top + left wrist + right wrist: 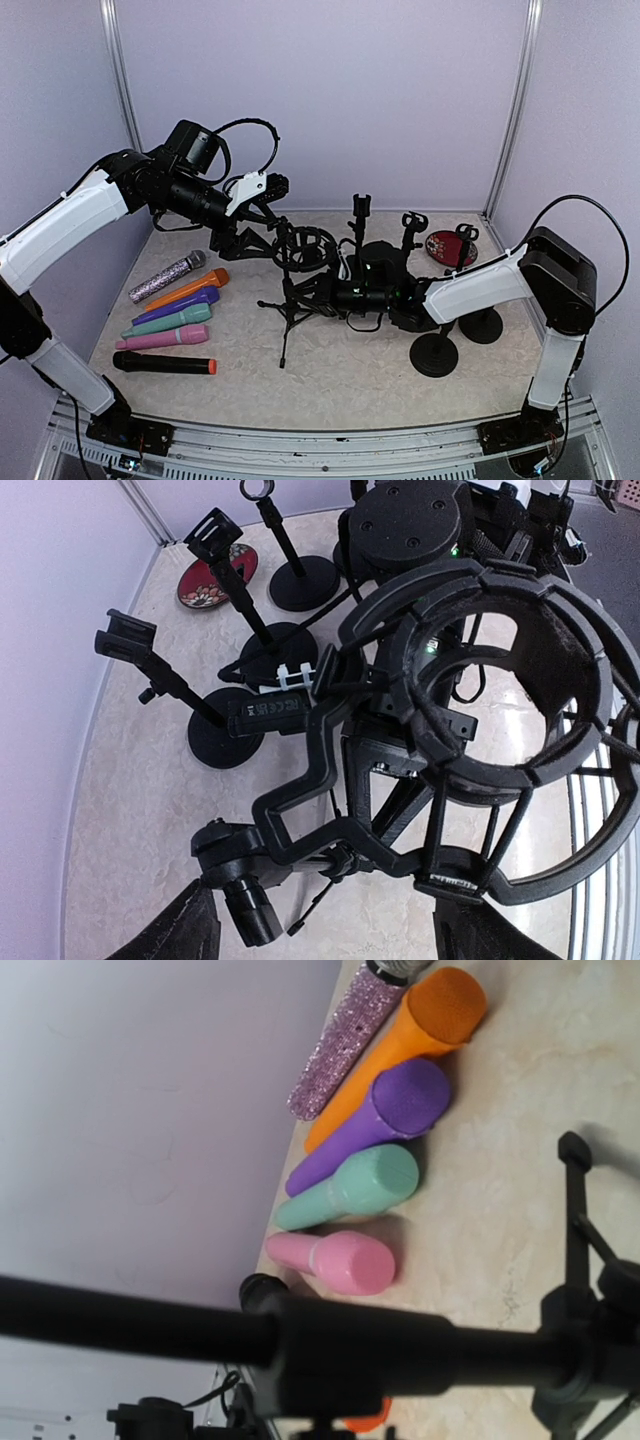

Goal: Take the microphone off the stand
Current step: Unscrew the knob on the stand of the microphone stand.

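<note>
A black tripod stand (290, 305) carries a round shock-mount ring (308, 250) at its top. In the left wrist view the ring (500, 710) has nothing inside it. Several microphones lie in a row on the table to the left: glitter (165, 277), orange (188, 289), purple (178, 306), teal (168, 321), pink (162, 338) and black (163, 364). My left gripper (255, 215) is open, its fingertips (190, 930) wide apart on either side of the mount's lower bracket (330, 840). My right gripper (345, 296) is at the stand's pole (400, 1345), which crosses its view blurred and hides the fingers.
Several small desk stands with round bases stand on the right (435, 353) (482, 325) and at the back (361, 215) (412, 228). A red dish (447, 246) sits at the back right. Enclosure walls close in on the left, back and right.
</note>
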Tool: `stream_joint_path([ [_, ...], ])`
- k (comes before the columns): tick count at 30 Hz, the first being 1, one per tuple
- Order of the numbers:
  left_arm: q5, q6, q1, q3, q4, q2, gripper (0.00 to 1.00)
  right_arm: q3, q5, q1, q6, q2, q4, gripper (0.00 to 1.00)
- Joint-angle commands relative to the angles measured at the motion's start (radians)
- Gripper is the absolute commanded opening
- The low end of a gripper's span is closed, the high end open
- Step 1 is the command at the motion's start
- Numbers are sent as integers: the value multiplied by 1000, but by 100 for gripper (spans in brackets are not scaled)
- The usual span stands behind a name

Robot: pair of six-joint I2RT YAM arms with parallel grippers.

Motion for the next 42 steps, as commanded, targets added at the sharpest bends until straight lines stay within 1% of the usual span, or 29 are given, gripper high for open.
stream_joint_path([
  [1, 0, 4, 8, -5, 16, -21, 71, 36, -6, -4, -10, 14, -8, 9],
  [4, 0, 4, 12, -8, 16, -20, 71, 32, 4, -4, -21, 7, -24, 1],
  [5, 0, 4, 13, -9, 16, -19, 71, 32, 12, -2, -30, 1, -33, 0],
  [9, 2, 7, 17, -12, 18, -17, 70, 54, 69, 13, -105, -23, -111, 0],
  [14, 3, 6, 26, -13, 18, -17, 69, 164, 233, 60, -297, -24, -344, 0],
  [18, 4, 7, 34, -13, 17, -19, 68, 211, 355, 100, -411, -6, -439, 0],
  [26, 9, 12, 58, -8, 13, -14, 68, 231, 546, 153, -552, 2, -477, 0],
  [29, 21, 12, 80, 3, 11, -9, 68, 210, 533, 155, -546, -24, -422, 0],
  [30, 28, 13, 88, 8, 8, -8, 68, 193, 512, 153, -536, -38, -368, 10],
  [31, 36, 12, 95, 14, 4, -7, 68, 175, 480, 148, -510, -52, -324, 23],
  [32, 39, 13, 100, 17, 2, -6, 68, 149, 438, 136, -478, -64, -270, 34],
  [33, 42, 12, 103, 18, 1, -6, 68, 118, 374, 119, -435, -77, -212, 40],
  [34, 45, 12, 102, 19, -1, -6, 68, 87, 291, 103, -390, -84, -145, 44],
  [36, 51, 12, 104, 19, -2, -8, 68, 43, 195, 71, -307, -87, -56, 48],
  [38, 56, 11, 104, 16, -2, -8, 68, 25, 130, 50, -231, -79, -12, 48],
  [42, 61, 9, 103, 10, 0, -9, 68, 12, 62, 25, -126, -49, 41, 46],
])
